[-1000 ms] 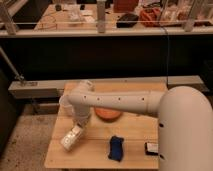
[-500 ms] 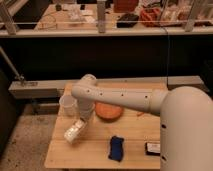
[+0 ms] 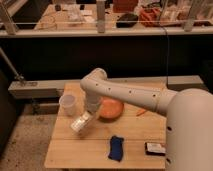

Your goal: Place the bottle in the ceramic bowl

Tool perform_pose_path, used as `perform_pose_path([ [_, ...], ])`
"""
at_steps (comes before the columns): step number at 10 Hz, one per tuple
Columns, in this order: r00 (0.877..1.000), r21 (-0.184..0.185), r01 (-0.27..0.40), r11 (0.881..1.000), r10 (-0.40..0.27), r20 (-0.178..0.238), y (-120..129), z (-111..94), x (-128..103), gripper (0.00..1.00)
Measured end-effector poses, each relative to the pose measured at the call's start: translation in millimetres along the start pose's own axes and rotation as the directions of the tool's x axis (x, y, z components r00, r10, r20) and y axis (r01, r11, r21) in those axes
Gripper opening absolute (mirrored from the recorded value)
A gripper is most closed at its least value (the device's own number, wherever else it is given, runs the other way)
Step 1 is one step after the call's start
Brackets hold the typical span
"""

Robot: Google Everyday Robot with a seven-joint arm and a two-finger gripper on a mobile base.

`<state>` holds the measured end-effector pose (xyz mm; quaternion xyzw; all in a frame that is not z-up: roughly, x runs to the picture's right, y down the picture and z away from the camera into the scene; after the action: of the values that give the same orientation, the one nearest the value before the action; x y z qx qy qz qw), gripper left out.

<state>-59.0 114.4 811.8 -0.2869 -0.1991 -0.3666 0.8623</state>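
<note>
My pincer (image 3: pixel 87 116) hangs over the left part of the wooden desk (image 3: pixel 75 152), clamped on the bottle (image 3: pixel 80 124). The whitish bottle is tilted, its lower end pointing toward the desk's front left. It sits in front of the gap between the white cup (image 3: pixel 67 104) and the ceramic bowl (image 3: pixel 114 109). The orange-brown bowl stands just right of my pincer, its left side hidden by my arm; the bottle is outside it. I cannot tell what the cup holds. A blue object (image 3: pixel 116 148) and a black-and-white box (image 3: pixel 155 148) lie near the front edge.
</note>
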Motion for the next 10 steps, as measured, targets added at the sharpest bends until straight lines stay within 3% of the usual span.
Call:
perform_pose_path([
  [3, 0.999, 0.016, -0.052, 0.999, 0.052, -0.013, -1.1, -7.4, 36.2, 0.01],
  [10, 0.991, 0.036, -0.129, 0.991, 0.13, -0.018, 6.2, -14.8, 65.3, 0.01],
])
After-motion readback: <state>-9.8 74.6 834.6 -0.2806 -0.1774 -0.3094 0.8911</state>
